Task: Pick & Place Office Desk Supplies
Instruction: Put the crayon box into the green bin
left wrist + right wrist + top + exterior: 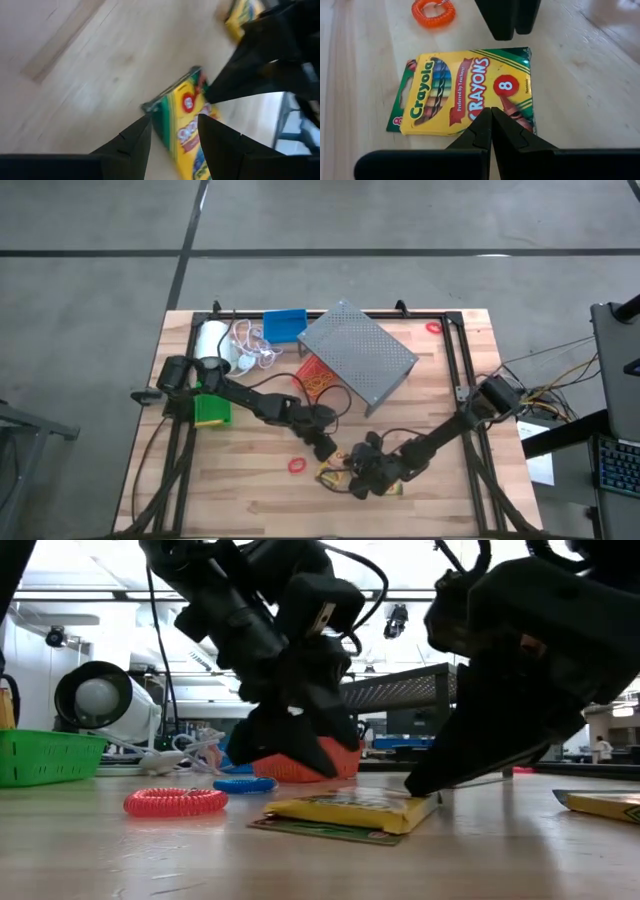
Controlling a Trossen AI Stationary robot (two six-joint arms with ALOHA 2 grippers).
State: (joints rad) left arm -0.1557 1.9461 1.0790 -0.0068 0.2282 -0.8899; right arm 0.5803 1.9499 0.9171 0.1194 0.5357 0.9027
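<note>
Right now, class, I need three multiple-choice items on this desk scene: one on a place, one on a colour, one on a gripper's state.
1. Where does the green bin sit?
A. table's left side
B. under the grey rack
C. beside the right arm's base

2. What colour is the ring band beyond the crayon box?
A. white
B. red-orange
C. black

3. How does the right gripper stand?
A. wide open
B. gripping a bin
C. shut, tips at the box's edge

Answers: 1 A, the high view shows it left. 2 B, seen in the right wrist view. 3 C, its fingers meet.
</note>
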